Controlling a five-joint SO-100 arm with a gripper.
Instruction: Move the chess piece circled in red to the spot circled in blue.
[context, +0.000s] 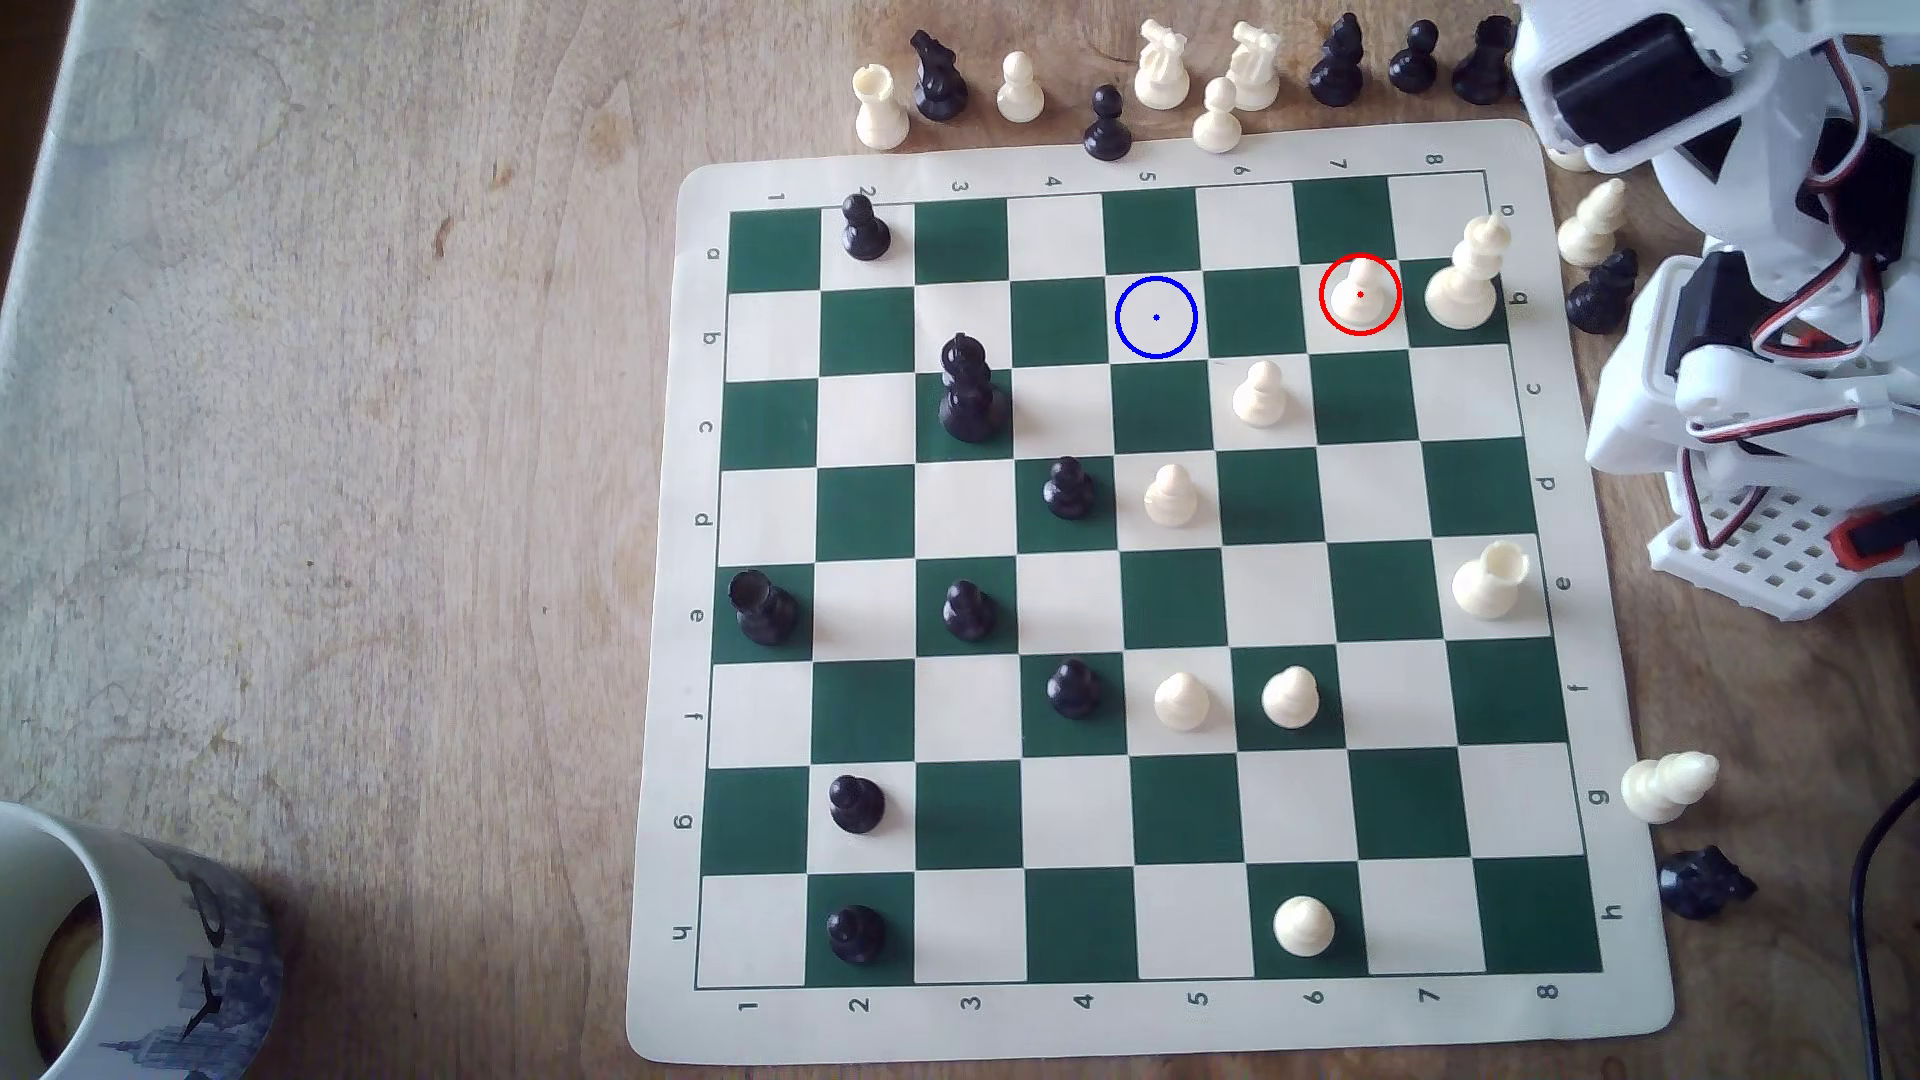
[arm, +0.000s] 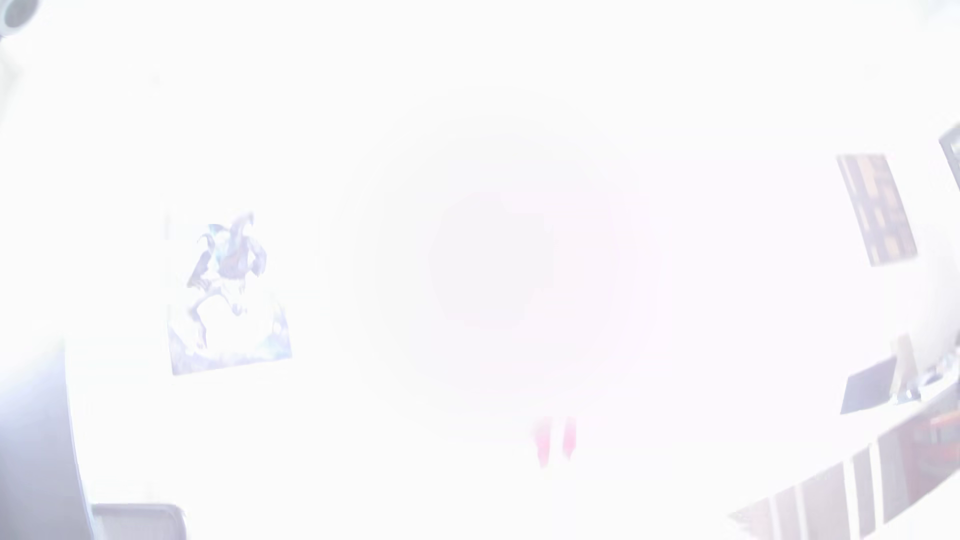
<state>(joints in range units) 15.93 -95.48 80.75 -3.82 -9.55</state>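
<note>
One cream pawn (context: 1359, 291) stands upright inside the red circle in the exterior view, on a cream square at about 1 o'clock of the chessboard (context: 1132, 1023). Just at its 3 o'clock stands a taller cream piece (context: 1467, 278). Blue-circled spot (context: 1155, 317) lies bare at the pawn's 9 o'clock, one green square between them. White arm (context: 1756, 270) sits folded off the board at 3 o'clock, apart from every piece on it; jaws hidden, width cannot be told. Mug (context: 135, 935) at 8 o'clock of the table (context: 364, 415).

Wrist view: washed out white; faint poster (arm: 226, 296), no jaws readable.
</note>
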